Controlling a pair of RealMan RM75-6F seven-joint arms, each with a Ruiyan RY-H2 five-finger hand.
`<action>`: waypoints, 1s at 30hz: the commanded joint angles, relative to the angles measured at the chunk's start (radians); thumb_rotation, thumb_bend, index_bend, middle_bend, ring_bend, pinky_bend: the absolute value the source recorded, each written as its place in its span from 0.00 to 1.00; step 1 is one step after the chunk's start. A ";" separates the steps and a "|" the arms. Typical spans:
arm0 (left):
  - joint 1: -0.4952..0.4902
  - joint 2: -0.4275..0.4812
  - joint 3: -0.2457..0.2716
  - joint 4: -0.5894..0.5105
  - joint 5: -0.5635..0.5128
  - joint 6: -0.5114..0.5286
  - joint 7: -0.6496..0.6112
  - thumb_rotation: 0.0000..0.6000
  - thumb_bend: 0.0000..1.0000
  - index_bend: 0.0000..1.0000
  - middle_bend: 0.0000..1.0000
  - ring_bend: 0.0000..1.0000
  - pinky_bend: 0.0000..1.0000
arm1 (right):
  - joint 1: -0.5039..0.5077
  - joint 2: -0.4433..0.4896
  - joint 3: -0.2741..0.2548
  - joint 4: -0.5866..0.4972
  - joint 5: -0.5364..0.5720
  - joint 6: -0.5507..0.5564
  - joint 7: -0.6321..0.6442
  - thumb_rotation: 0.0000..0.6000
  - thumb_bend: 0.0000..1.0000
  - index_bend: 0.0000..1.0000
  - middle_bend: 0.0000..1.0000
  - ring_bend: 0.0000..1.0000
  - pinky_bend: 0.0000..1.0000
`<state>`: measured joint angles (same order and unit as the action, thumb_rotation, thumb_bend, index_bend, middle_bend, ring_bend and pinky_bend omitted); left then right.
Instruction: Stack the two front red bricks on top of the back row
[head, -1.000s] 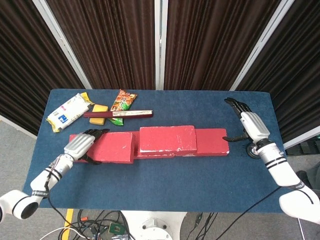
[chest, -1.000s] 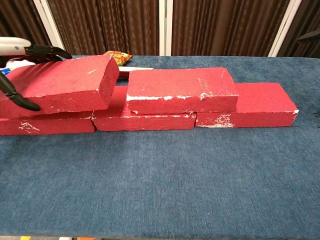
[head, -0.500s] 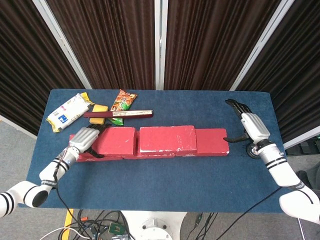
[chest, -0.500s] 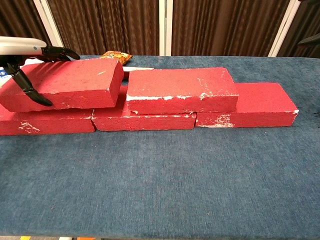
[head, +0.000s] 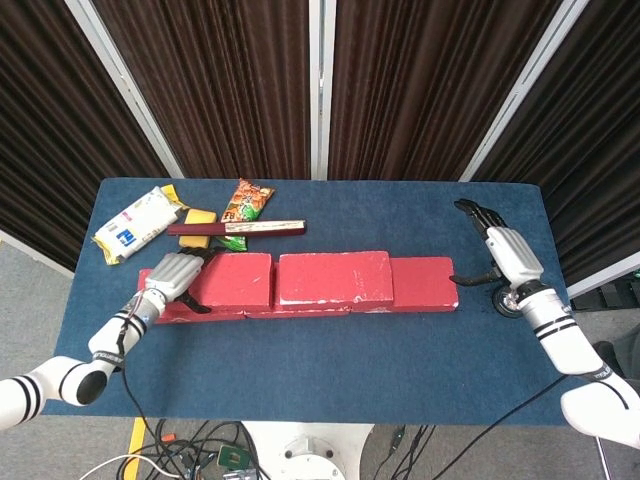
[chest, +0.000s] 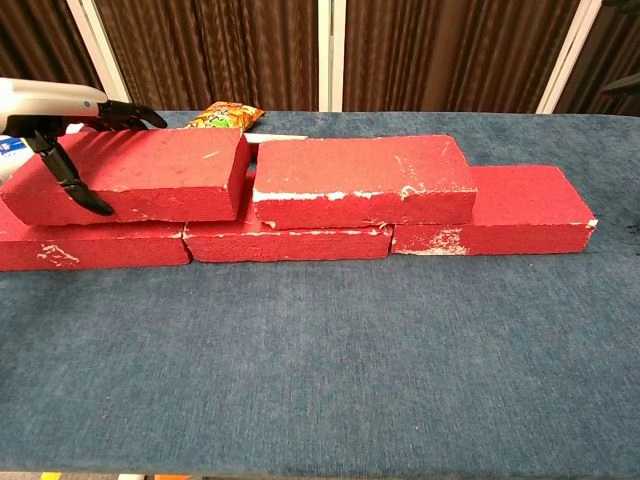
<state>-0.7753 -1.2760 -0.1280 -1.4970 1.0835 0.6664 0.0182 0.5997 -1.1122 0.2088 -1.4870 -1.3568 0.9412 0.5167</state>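
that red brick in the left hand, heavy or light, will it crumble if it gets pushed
The left red rectangular brick is probably light foam: the left hand grips it by one end alone. White chipped edges suggest a soft, crumbly surface. Its broad flat faces should slide rather than roll or tip.

Two bricks are stacked side by side on a bottom row of bricks (chest: 480, 225): the left upper brick (chest: 135, 175) is held at its left end by the left hand (head: 170, 275), and the right upper brick (chest: 360, 180) lies just beside it. Behind the row, snack packets (head: 245, 203) are scattered at the table's (head: 320, 355) back left, while the right hand (head: 505, 255) is placed past the row's right end.
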 joint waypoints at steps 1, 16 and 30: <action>-0.003 -0.003 0.000 0.002 -0.005 -0.001 0.000 1.00 0.06 0.00 0.12 0.18 0.12 | 0.000 0.000 -0.001 0.001 -0.002 0.001 0.002 1.00 0.00 0.00 0.00 0.00 0.00; -0.019 -0.032 0.006 -0.010 -0.063 0.028 0.055 1.00 0.06 0.00 0.12 0.18 0.11 | -0.007 -0.009 -0.006 0.017 -0.005 0.012 0.001 1.00 0.00 0.00 0.00 0.00 0.00; -0.040 -0.054 0.011 -0.023 -0.138 0.054 0.131 1.00 0.06 0.00 0.12 0.18 0.11 | -0.010 -0.012 -0.007 0.029 -0.006 0.012 0.022 1.00 0.00 0.00 0.00 0.00 0.00</action>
<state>-0.8143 -1.3291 -0.1171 -1.5202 0.9476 0.7210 0.1477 0.5895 -1.1243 0.2018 -1.4584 -1.3633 0.9536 0.5388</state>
